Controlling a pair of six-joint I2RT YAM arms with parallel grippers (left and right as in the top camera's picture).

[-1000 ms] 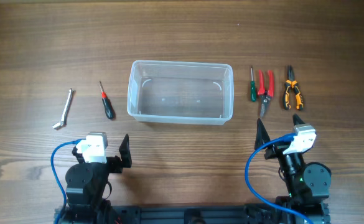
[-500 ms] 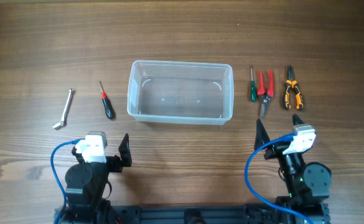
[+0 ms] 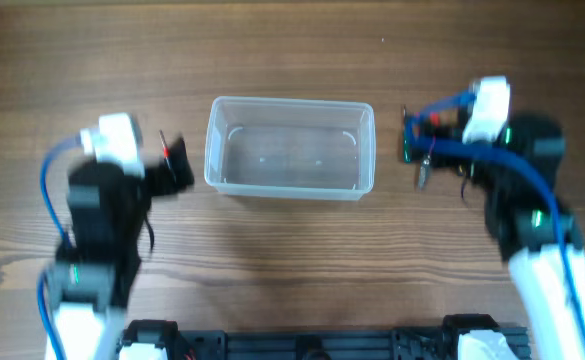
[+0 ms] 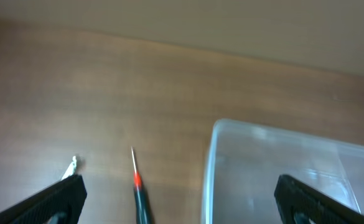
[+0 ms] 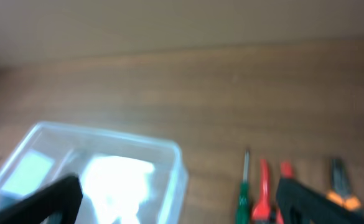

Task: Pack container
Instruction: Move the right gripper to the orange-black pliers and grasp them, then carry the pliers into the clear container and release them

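Observation:
The clear plastic container [image 3: 290, 101] stands empty at the table's centre. It also shows in the left wrist view [image 4: 214, 162] and the right wrist view [image 5: 177, 155]. My left gripper [image 3: 170, 162] is open and hovers over the red-and-black screwdriver [image 4: 140, 194] left of the container; the screwdriver lies on the table, well below its fingers [image 4: 182, 205]. My right gripper [image 3: 419, 142] is open and empty [image 5: 182, 205] above the tools right of the container: a green screwdriver [image 5: 243, 186], red pliers [image 5: 264, 194] and orange pliers [image 5: 340, 186].
The tip of a metal wrench [image 4: 72, 164] lies left of the red-and-black screwdriver; in the overhead view my left arm hides it. The green screwdriver [image 3: 406, 148] shows beside the container's right wall. The table is brown wood.
Both arms have swung from the near table edge out over the table: the left over the red-and-black screwdriver, the right over the tools at the right. Tools and container have not moved.

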